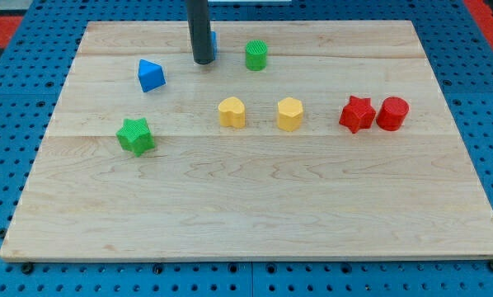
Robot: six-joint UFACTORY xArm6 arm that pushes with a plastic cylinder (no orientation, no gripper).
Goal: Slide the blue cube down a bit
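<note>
My tip (202,62) is the lower end of a dark rod coming down from the view's top. A blue cube (213,43) sits right behind the rod and is almost wholly hidden; only a sliver of blue shows at the rod's right edge. I cannot tell whether the tip touches it. A second blue block, wedge-shaped (151,75), lies to the left of the tip.
A green cylinder (256,54) stands right of the tip. A green star (136,135) lies at the left. Two yellow blocks (232,112) (289,114) sit mid-board. A red star (357,114) and red cylinder (392,113) touch at the right. The wooden board (255,214) rests on blue pegboard.
</note>
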